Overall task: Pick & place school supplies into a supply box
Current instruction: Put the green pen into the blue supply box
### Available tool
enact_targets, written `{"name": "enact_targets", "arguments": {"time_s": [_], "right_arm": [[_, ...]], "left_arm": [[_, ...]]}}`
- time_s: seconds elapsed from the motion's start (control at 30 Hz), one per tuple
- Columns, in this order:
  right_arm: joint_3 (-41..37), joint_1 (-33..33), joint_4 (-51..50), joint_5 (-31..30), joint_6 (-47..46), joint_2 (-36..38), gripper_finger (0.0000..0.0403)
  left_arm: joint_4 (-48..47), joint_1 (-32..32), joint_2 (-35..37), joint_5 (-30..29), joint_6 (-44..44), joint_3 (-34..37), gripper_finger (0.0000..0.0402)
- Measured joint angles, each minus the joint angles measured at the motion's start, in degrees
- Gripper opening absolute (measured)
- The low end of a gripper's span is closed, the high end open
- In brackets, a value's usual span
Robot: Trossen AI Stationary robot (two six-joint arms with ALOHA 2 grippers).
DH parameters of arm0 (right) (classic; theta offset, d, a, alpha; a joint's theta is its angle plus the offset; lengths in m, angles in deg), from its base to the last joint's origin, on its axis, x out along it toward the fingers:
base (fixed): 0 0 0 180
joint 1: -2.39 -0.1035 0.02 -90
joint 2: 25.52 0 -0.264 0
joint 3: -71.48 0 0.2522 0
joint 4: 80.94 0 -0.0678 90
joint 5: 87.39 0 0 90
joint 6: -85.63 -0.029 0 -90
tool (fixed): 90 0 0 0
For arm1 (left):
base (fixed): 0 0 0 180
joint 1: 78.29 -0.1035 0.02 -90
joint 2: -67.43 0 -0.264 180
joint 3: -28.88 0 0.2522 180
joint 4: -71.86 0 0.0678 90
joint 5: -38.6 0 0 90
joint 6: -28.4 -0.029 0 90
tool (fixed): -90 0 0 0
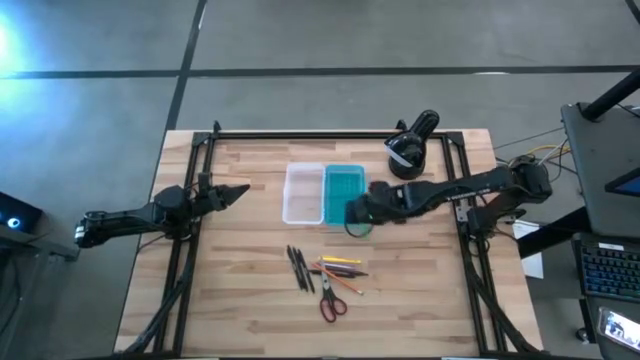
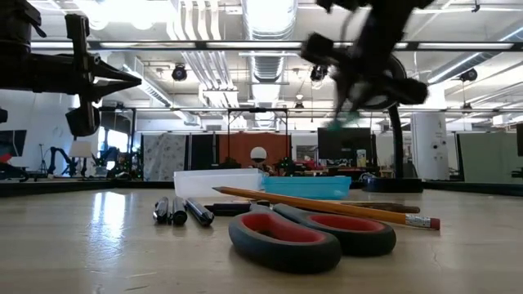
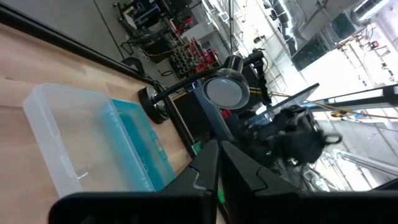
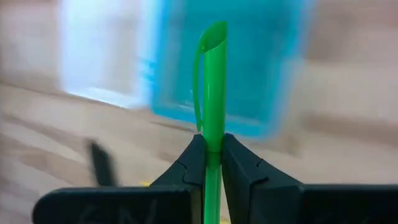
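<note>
The right gripper (image 1: 358, 213) reaches in from three o'clock and hangs above the table at the six o'clock corner of the translucent teal half (image 1: 344, 193) of the small rectangular plastic supply box, whose clear whitish half (image 1: 304, 192) joins it on the nine o'clock side. Its two dark fingers (image 4: 194, 163) are clenched on a slim green marker (image 4: 212, 87), which stands out past the fingertips with its capped end over the teal tray's edge. At six o'clock from the box, on the pale wooden table (image 1: 240, 290), lie the other supplies: three dark pens (image 1: 299, 267) side by side, a loose bunch of yellow, orange and red pencils (image 1: 341, 270) just beside them at three o'clock, and small red-handled scissors (image 1: 331, 301) nearest the front edge. The left gripper (image 1: 238, 190) waits at nine o'clock, well apart from the box, raised off the table, its fingers (image 3: 205, 168) pressed together on nothing. A black round device with a white patch (image 1: 410, 147) stands at one o'clock from the box.
</note>
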Motion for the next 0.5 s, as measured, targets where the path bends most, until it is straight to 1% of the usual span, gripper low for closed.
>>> {"name": "enact_targets", "arguments": {"time_s": [0.13, 0.27, 0.37, 0.5], "right_arm": [[5.47, 5.87, 8.43, 1.34, 8.51, -5.78, 0.0020], [11.40, 10.98, 15.52, 5.70, 11.86, -13.28, 0.0028], [16.83, 12.65, 15.82, 8.81, 12.03, -19.42, 0.0031], [23.46, 12.62, 14.34, 12.33, 10.75, -26.20, 0.0034]], "left_arm": [[0.03, 0.00, 0.00, 0.00, 0.00, 0.00, 0.0000], [0.12, 0.00, 0.00, 0.00, 0.06, 0.00, 0.0000], [0.54, 0.00, 0.00, -0.01, 0.09, 0.00, 0.0000], [0.74, 0.00, 0.00, -0.05, 0.14, 0.02, 0.0000]]}}
